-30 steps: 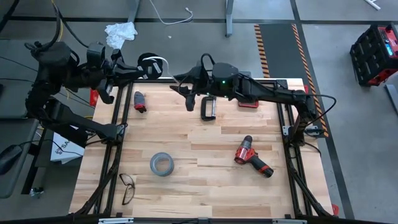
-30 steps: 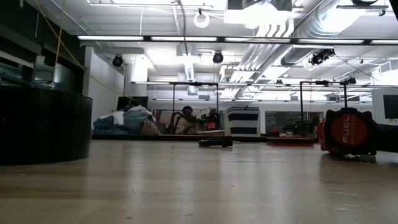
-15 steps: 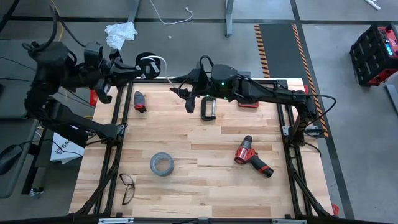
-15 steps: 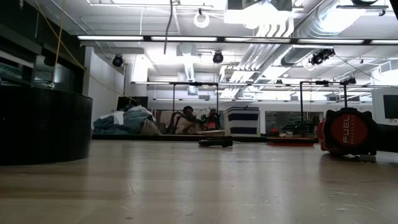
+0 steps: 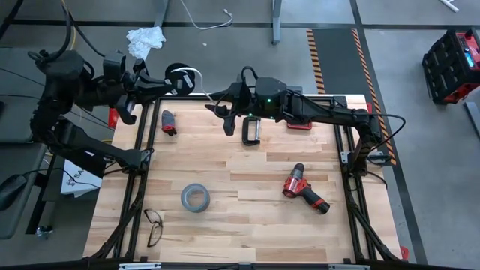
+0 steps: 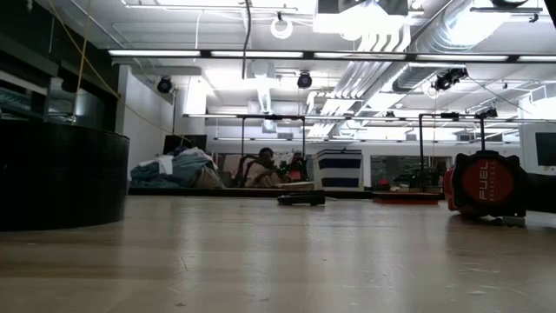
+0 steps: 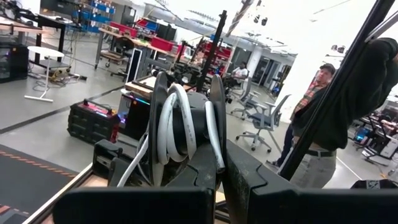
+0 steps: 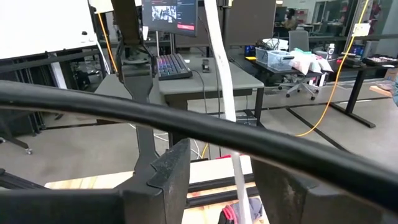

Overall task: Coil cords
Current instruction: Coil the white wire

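Meanwhile the left end effector (image 7: 217, 177) stays clenched on the spool (image 7: 186, 127) while the right end effector (image 8: 214, 171), still released, narrows around the white cord (image 8: 217, 68).

High view: overhead, straight down on the whole table (image 5: 247, 187). Low view: tabletop level, facing the room. Wrist views: close behind each arm's fingers, looking outward. The spool (image 5: 178, 76), upper left overhead, stands in the middle of the left wrist view.
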Action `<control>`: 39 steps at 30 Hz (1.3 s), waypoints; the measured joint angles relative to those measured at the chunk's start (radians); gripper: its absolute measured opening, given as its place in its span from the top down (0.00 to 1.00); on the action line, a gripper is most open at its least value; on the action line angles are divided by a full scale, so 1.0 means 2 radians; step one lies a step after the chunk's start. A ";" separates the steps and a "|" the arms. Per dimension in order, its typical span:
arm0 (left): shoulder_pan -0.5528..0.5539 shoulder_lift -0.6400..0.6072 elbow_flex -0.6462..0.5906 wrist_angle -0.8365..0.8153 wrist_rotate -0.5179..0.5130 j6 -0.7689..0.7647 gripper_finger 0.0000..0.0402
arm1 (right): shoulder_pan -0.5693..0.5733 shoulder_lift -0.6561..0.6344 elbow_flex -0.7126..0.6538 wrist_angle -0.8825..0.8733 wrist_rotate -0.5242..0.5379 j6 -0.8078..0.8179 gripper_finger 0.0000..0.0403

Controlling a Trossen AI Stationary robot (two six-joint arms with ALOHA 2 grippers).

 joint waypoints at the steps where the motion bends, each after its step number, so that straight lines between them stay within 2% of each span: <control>1: 0.000 0.000 0.000 0.000 -0.002 0.000 0.99 | 0.000 0.000 0.000 0.000 0.000 0.000 0.60; 6: 0.000 -0.001 0.000 0.000 -0.011 0.000 0.99 | 0.000 0.000 0.000 -0.001 0.001 -0.001 0.61; 13: 0.000 -0.001 0.000 0.000 -0.011 0.000 0.99 | 0.000 0.000 0.000 -0.003 0.013 -0.001 0.74; 19: 0.000 -0.001 0.000 0.000 -0.012 0.000 0.99 | 0.000 0.000 0.000 -0.004 0.013 -0.005 0.79; 21: 0.000 -0.001 0.000 0.000 -0.012 0.000 0.99 | 0.000 0.000 0.000 -0.004 0.013 -0.005 0.83; 25: 0.000 -0.001 0.000 0.000 -0.012 0.000 0.99 | 0.000 0.000 0.000 -0.005 0.013 -0.005 0.97; 32: 0.000 0.001 0.000 0.002 -0.013 -0.020 0.99 | 0.004 0.000 0.000 -0.017 0.013 0.002 0.99; 35: 0.000 0.009 0.000 0.008 -0.019 -0.054 0.99 | 0.013 0.000 0.000 0.012 0.003 0.012 1.00; 39: 0.000 0.031 0.000 0.060 -0.018 -0.077 0.99 | 0.037 0.007 0.000 0.059 -0.014 0.018 1.00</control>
